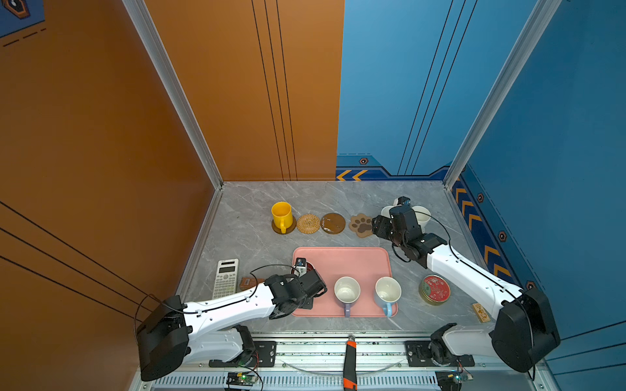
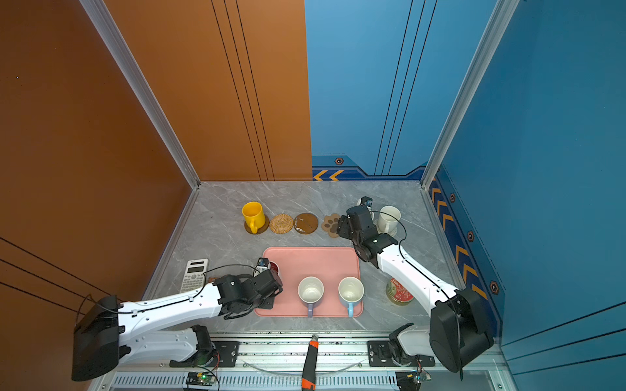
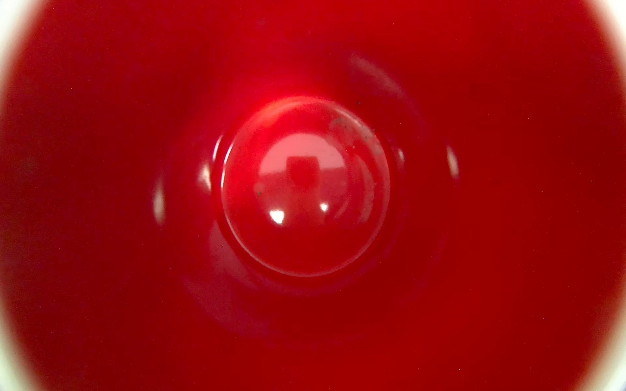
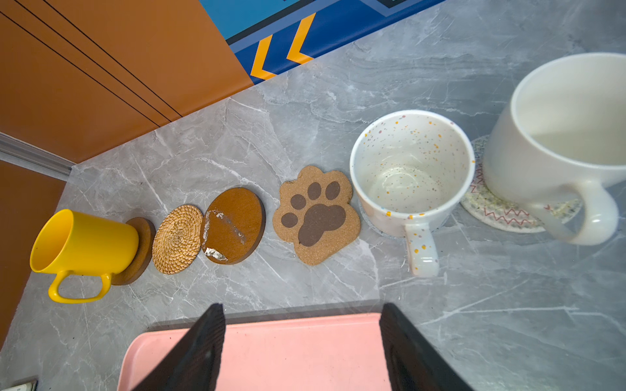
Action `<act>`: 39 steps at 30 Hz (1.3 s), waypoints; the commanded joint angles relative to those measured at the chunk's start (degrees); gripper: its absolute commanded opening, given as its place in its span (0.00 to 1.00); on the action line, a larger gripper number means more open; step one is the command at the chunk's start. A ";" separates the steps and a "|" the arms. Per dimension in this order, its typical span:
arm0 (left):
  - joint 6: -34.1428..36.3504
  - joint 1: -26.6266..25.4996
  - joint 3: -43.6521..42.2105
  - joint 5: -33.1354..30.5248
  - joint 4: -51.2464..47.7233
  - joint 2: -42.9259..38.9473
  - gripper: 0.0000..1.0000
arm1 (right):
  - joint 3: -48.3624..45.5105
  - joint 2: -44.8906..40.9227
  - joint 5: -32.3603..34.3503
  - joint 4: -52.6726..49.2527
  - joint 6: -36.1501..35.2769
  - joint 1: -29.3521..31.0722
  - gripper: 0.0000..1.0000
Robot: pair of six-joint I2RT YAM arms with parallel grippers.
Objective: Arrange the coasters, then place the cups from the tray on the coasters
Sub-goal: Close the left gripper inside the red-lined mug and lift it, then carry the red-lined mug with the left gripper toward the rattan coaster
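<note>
Mugs (image 1: pixel 347 292): in both top views two stand free on the tray (image 1: pixel 342 260), the red-lined mug (image 2: pixel 273 268) at its left edge under the clenched left gripper (image 1: pixel 311 281), hold unseen. Left wrist view shows its glazed inside: slippery, breakable, probably best pinched at the rim. Right wrist view: right gripper (image 4: pixel 301 325) spread, empty; six coasters (image 4: pixel 316 216), three mugs seated.

2 top views overhead; left wrist inside cup (image 3: pixel 305 186).

1. You are working on a grey marbled tabletop (image 1: pixel 244 237).
2. Along its far side lie a brown wooden disc coaster (image 4: pixel 145 243), a tan woven rattan coaster (image 1: pixel 308 223), a scuffed brown disc coaster (image 1: pixel 333 223), a cork paw-shaped coaster (image 1: pixel 361 225) and a cream woven coaster (image 4: pixel 501 213).
3. Nearer you lie a pink rectangular tray (image 1: pixel 342 264), a white calculator (image 1: pixel 226 278) to its left and a red-and-gold round tin (image 1: pixel 435 289) to its right.
</note>
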 commanded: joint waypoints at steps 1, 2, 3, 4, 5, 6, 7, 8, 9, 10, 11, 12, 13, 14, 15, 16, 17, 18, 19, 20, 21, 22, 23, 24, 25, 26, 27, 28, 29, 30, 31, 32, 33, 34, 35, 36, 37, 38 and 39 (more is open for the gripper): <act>4.22 2.46 3.34 1.42 4.36 1.27 0.00 | 0.04 -0.33 -0.95 0.61 0.28 -0.27 0.71; 5.01 3.21 3.96 1.71 4.74 1.93 0.00 | 0.08 -0.34 -1.01 0.57 0.31 -0.35 0.70; 5.77 3.88 4.54 1.91 5.09 2.61 0.00 | 0.08 -0.39 -1.01 0.53 0.25 -0.34 0.70; 6.34 4.44 5.16 1.94 5.20 3.31 0.00 | 0.08 -0.47 -1.03 0.54 0.29 -0.40 0.70; 7.03 5.08 6.05 2.06 5.61 4.17 0.00 | 0.04 -0.54 -0.99 0.57 0.26 -0.44 0.70; 7.81 5.69 6.73 2.16 6.07 4.81 0.00 | -0.01 -0.55 -0.99 0.53 0.23 -0.49 0.70; 8.51 6.26 7.40 2.37 6.57 5.35 0.00 | -0.03 -0.56 -1.02 0.57 0.27 -0.53 0.70; 9.28 6.98 8.11 2.49 7.10 5.96 0.00 | -0.09 -0.55 -0.97 0.53 0.22 -0.55 0.70; 10.02 7.75 8.82 2.57 7.60 6.59 0.00 | -0.12 -0.42 -1.03 0.53 0.27 -0.62 0.70; 10.63 8.44 9.26 2.67 7.94 6.98 0.00 | -0.10 -0.43 -1.04 0.53 0.21 -0.68 0.70; 11.25 9.38 9.92 2.84 8.61 7.51 0.00 | -0.10 -0.42 -1.19 0.53 0.22 -0.78 0.70; 11.91 10.36 10.46 3.34 9.37 8.05 0.00 | -0.10 -0.39 -1.15 0.53 0.22 -0.86 0.70; 12.60 11.20 11.01 3.85 10.10 8.41 0.00 | -0.10 -0.34 -1.28 0.53 0.22 -0.86 0.70; 13.45 12.15 11.61 4.27 10.72 8.86 0.00 | -0.09 -0.38 -1.32 0.54 0.22 -0.96 0.70; 14.30 13.01 12.48 4.54 11.07 9.47 0.00 | -0.11 -0.29 -1.42 0.58 0.22 -1.04 0.70; 14.98 13.78 13.29 4.97 11.28 10.05 0.00 | -0.18 -0.36 -1.50 0.57 0.22 -1.06 0.70; 15.66 14.78 14.21 5.29 11.31 10.74 0.00 | -0.20 -0.34 -1.63 0.53 0.22 -1.14 0.70; 16.51 15.71 15.21 5.59 11.31 11.62 0.00 | -0.14 -0.35 -1.59 0.53 0.22 -1.22 0.70; 17.05 16.45 15.99 5.95 11.31 12.27 0.00 | -0.26 -0.37 -1.67 0.53 0.22 -1.29 0.70; 17.64 17.31 16.84 6.26 11.37 13.01 0.00 | -0.27 -0.50 -1.73 0.48 0.22 -1.35 0.70; 18.32 18.16 17.65 6.60 11.40 13.71 0.00 | -0.34 -0.56 -1.77 0.52 0.21 -1.40 0.70; 19.02 18.85 18.34 6.78 11.48 14.39 0.00 | -0.36 -0.59 -1.74 0.52 0.20 -1.50 0.70; 19.64 19.74 19.03 6.87 11.67 15.14 0.00 | -0.49 -0.66 -1.76 0.46 0.22 -1.58 0.70; 20.09 20.67 19.16 7.23 12.01 15.89 0.00 | -0.58 -0.76 -1.81 0.53 0.22 -1.66 0.70; 20.39 21.53 20.51 7.97 12.22 16.45 0.00 | -0.63 -0.77 -1.82 0.53 0.22 -1.75 0.70; 20.62 22.54 21.43 8.90 12.72 17.22 0.00 | -0.75 -0.90 -1.93 0.58 0.21 -1.89 0.70; 20.88 23.33 21.99 10.03 13.39 18.05 0.00 | -0.84 -0.99 -1.93 0.53 0.22 -1.96 0.70; 21.22 23.92 22.48 10.70 13.82 18.64 0.00 | -0.93 -1.06 -2.08 0.62 0.22 -2.10 0.70; 21.35 24.57 23.16 11.61 14.26 19.46 0.00 | -1.06 -1.14 -2.05 0.61 0.22 -2.19 0.70; 21.65 24.90 23.75 12.29 14.75 20.15 0.00 | -1.15 -1.28 -2.08 0.61 0.20 -2.27 0.70; 21.81 25.20 24.33 12.62 15.18 20.87 0.00 | -1.24 -1.38 -2.01 0.61 0.22 -2.32 0.70; 22.20 25.49 25.03 12.94 15.58 21.68 0.00 | -1.32 -1.55 -2.10 0.62 0.22 -2.45 0.70; 22.52 25.73 25.81 13.20 15.62 22.61 0.00 | -1.40 -1.66 -2.14 0.66 0.22 -2.59 0.70; 22.84 26.00 26.68 13.37 15.62 23.47 0.00 | -1.48 -1.74 -2.12 0.61 0.22 -2.62 0.70; 22.93 26.17 27.39 13.66 15.62 24.15 0.00 | -1.50 -1.89 -2.10 0.61 0.19 -2.71 0.70; 23.10 26.39 28.10 13.82 15.62 24.86 0.00 | -1.59 -2.01 -2.31 0.58 0.22 -2.81 0.70; 23.42 26.50 28.69 13.96 15.62 25.41 0.00 | -1.59 -2.13 -2.41 0.53 0.22 -2.90 0.70; 23.77 26.78 29.32 13.87 15.62 25.99 0.00 | -1.59 -2.30 -2.49 0.31 0.22 -2.99 0.70; 24.04 27.00 29.90 13.84 15.54 26.61 0.00 | -1.59 -2.52 -2.58 0.18 0.20 -3.07 0.70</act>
